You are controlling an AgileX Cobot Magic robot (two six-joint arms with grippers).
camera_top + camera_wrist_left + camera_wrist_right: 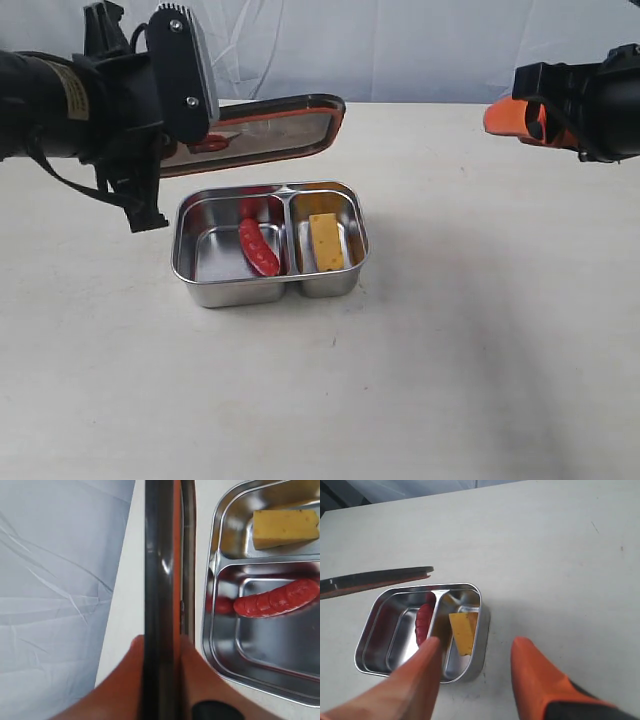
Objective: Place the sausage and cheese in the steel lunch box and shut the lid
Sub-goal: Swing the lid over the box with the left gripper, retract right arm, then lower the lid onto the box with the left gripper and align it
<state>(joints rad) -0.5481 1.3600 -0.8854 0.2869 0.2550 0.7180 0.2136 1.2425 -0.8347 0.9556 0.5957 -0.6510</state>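
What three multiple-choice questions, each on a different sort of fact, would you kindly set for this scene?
1. Where does the sausage lie?
A. In the larger compartment of the steel lunch box
B. In the smaller compartment
C. Outside the box

2. What colour is the cheese?
A. White
B. Yellow-orange
C. Green

3. What state is the lid in?
A. Shut on the box
B. Lying flat beside the box
C. Held in the air, off the box, by the left fingers

Answers:
1. A: the sausage lies in the wider section.
2. B: the wedge in the narrower section is yellow-orange.
3. C: the fingers clamp the lid's edge, and the box stands open.
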